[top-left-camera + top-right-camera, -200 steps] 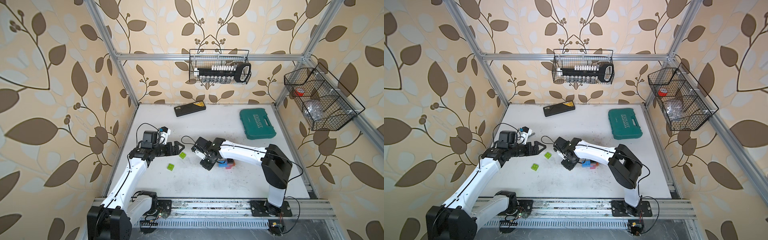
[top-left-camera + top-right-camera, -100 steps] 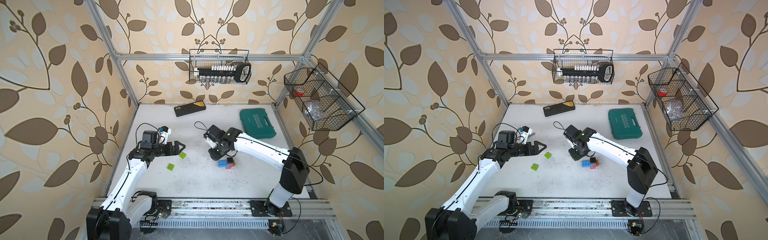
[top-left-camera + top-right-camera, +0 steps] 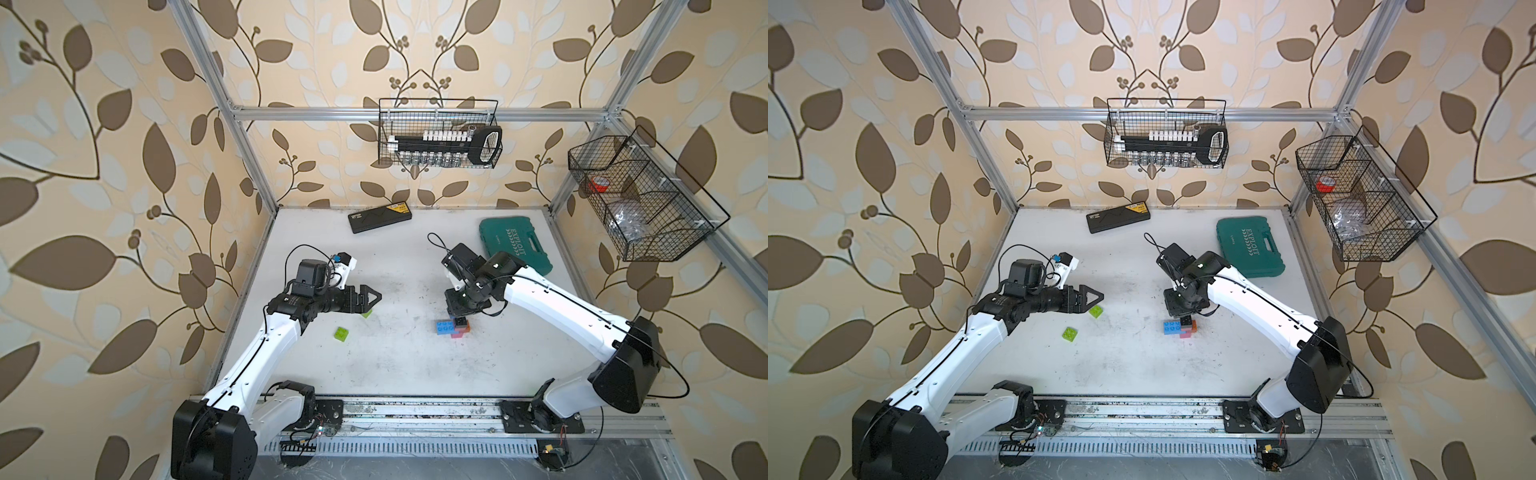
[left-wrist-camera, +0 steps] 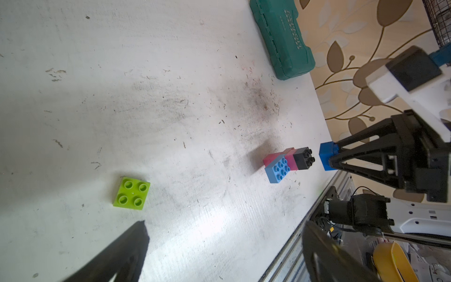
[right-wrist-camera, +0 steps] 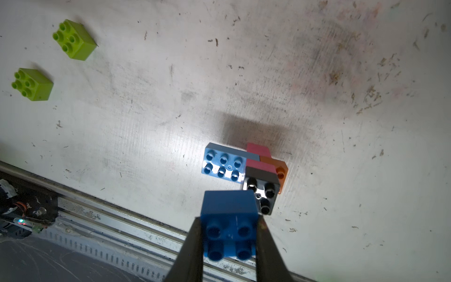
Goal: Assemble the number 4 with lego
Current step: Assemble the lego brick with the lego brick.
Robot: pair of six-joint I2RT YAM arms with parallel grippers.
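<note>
- Scuffed white tabletop [image 3: 395, 365], leaf-pattern walls [image 3: 104, 166] all round; listing from the front rail [image 3: 415, 411] back.
- Nearest the rail: loose lime green brick [image 3: 343, 333], studs up, on the left gripper's side of the table.
- About level with it, further right: part-built number 4 [image 3: 446, 327]. Light blue brick [image 5: 223, 164] lying flat, orange brick [image 5: 280, 168] at its end, pink brick [image 5: 260, 168] over that, black brick [image 5: 262, 195] on top with bare studs facing up.
- Over that stack: right gripper [image 4: 333, 156], jaws narrowed onto two opposite sides of dark blue brick [image 4: 325, 156], studs up toward the wrist.
- Key relation: dark blue just above black, clear gap, no contact, roughly in line with the column's upright axis. Probably calls for a straight drop and a press. Small sideways offset hard to judge from these angles.
- Just behind: second lime green brick [image 3: 366, 313], tucked by the tip of left gripper [image 3: 372, 297], jaws spread wide, holding nothing.
- Nearer to both greens: left gripper. Nearer to the stack: right gripper.
- Farthest back: teal tool case [image 3: 515, 245] and flat black box [image 3: 380, 216], well apart from the build.
</note>
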